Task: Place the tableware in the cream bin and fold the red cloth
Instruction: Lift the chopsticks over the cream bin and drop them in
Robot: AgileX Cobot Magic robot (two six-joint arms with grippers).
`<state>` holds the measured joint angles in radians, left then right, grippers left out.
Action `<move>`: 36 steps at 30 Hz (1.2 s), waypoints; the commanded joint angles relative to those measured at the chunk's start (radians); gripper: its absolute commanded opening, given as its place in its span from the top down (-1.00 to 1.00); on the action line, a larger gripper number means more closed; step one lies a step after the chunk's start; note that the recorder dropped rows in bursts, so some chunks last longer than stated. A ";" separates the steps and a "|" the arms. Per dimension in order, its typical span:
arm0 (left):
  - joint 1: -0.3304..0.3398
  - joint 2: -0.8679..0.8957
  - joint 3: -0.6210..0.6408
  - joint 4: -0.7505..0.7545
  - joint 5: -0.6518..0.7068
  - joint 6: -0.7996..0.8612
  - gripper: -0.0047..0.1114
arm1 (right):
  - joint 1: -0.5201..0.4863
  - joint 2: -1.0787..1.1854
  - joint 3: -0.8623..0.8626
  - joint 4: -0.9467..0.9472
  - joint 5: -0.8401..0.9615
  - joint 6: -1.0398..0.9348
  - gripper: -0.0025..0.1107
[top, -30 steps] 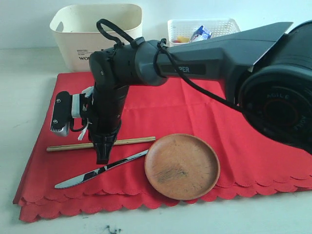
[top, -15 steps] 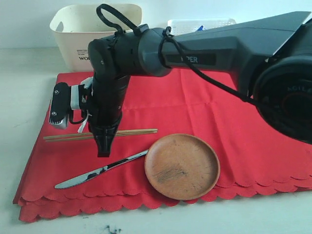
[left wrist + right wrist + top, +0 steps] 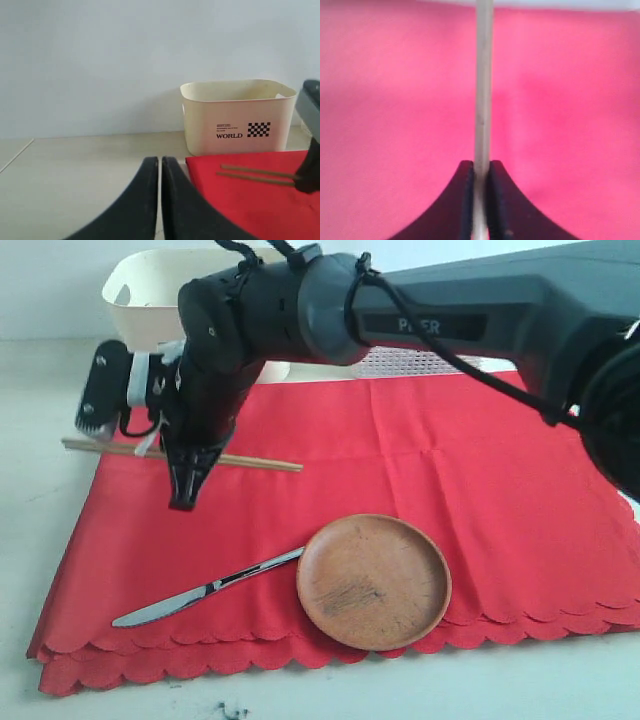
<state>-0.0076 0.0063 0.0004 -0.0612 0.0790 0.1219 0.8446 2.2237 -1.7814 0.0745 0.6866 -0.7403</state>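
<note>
Right now the right end effector (image 3: 480, 171) is clamped almost fully closed on the chopsticks (image 3: 250, 461). They are two long pale wood sticks, side by side and roughly level. They look held just above the red cloth (image 3: 480, 490) near its left far corner, with one end sticking out over the bare tabletop (image 3: 40, 420).

The left end effector (image 3: 160, 161) has its jaws together with nothing between them, well above the tabletop beside the cloth edge.

- Silver knife (image 3: 205, 588): flat on the cloth near the front, its handle end just beside the round brown plate (image 3: 373, 582).
- Cream bin (image 3: 235, 117): just behind the cloth's far edge, black "WORLD" text and a checkered mark on its wall.
- Cloth: bright red, scalloped front edge, fold creases showing.
</note>
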 commanded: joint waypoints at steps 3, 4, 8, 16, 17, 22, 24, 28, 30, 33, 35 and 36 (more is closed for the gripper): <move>-0.004 -0.006 0.000 -0.006 0.001 -0.003 0.83 | -0.039 -0.041 -0.002 -0.029 -0.390 0.167 0.96; -0.004 -0.006 0.000 -0.006 0.001 -0.003 0.83 | -0.042 -0.041 -0.002 -0.029 -0.450 0.175 0.96; -0.004 -0.006 0.000 -0.006 0.001 -0.003 0.83 | -0.044 -0.021 -0.002 -0.029 -0.758 0.193 0.96; -0.004 -0.006 0.000 -0.006 0.001 -0.003 0.83 | -0.075 0.060 -0.047 0.027 -1.201 0.184 0.96; -0.004 -0.006 0.000 -0.006 0.001 -0.003 0.83 | -0.083 0.075 -0.076 0.043 -1.203 0.184 0.96; -0.004 -0.006 0.000 -0.006 0.001 -0.003 0.83 | -0.115 0.193 -0.242 0.086 -1.203 0.207 0.96; -0.004 -0.006 0.000 -0.006 0.001 -0.003 0.83 | -0.118 0.231 -0.298 0.122 -1.203 0.220 0.96; -0.004 -0.006 0.000 -0.006 0.001 -0.003 0.83 | -0.127 0.310 -0.416 0.153 -1.205 0.220 0.96; -0.004 -0.006 0.000 -0.006 0.001 -0.003 0.83 | -0.131 0.346 -0.470 0.192 -1.187 0.220 0.96; -0.004 -0.006 0.000 -0.006 0.001 -0.003 0.83 | -0.143 0.389 -0.534 0.236 -1.159 0.219 0.96; -0.004 -0.006 0.000 -0.006 0.001 -0.003 0.83 | -0.153 0.412 -0.572 0.271 -1.134 0.219 0.96; -0.004 -0.006 0.000 -0.006 0.001 -0.003 0.83 | -0.158 0.422 -0.586 0.295 -1.120 0.219 0.96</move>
<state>-0.0076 0.0063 0.0004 -0.0612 0.0790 0.1219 0.7069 2.6246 -2.3232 0.3139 -0.4599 -0.5268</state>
